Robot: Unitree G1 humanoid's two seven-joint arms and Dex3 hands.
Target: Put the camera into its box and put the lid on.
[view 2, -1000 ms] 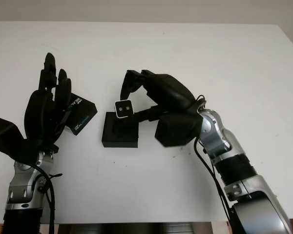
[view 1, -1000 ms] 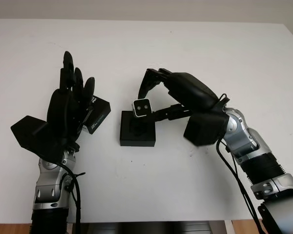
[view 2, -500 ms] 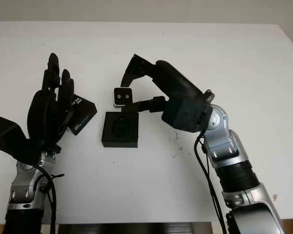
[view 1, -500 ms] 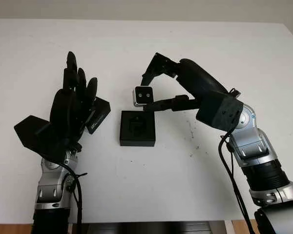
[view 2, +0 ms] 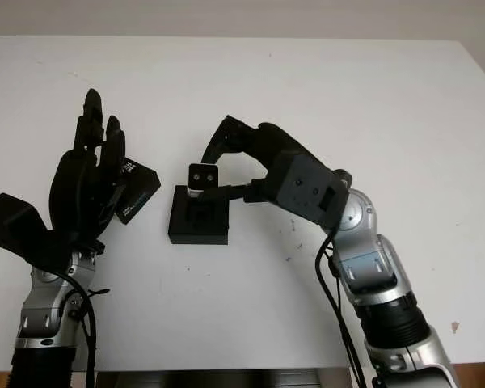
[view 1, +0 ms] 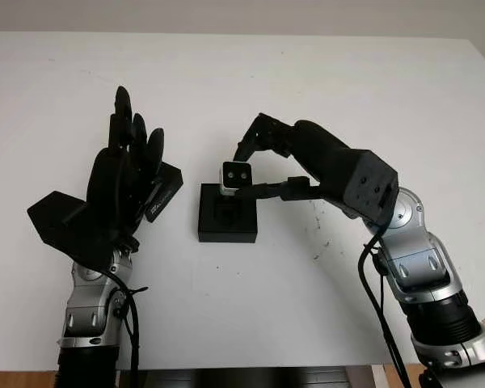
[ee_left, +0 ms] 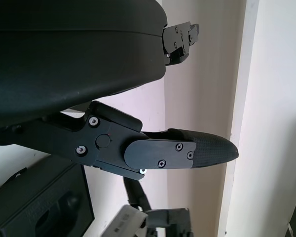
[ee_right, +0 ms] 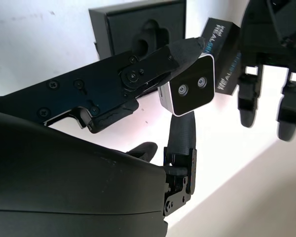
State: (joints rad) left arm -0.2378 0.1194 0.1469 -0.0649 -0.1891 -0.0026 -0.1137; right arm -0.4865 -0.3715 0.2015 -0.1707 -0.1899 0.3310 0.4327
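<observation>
- over the far edge of the black box (view 1: 227, 212), the right hand (view 1: 263, 166) pinches the small silver camera (view 1: 235, 175) between its fingertips, lenses facing the robot, apparently just clear of the recess.
- left hand (view 1: 121, 182) is open, raised upright beside the black lid (view 1: 163, 191), which lies left of the box.
- white tabletop (view 1: 250, 299) lies bare around box and lid.

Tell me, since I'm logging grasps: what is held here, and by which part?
The right hand pinches the camera by its sides, over the box. The left hand holds nothing.
</observation>
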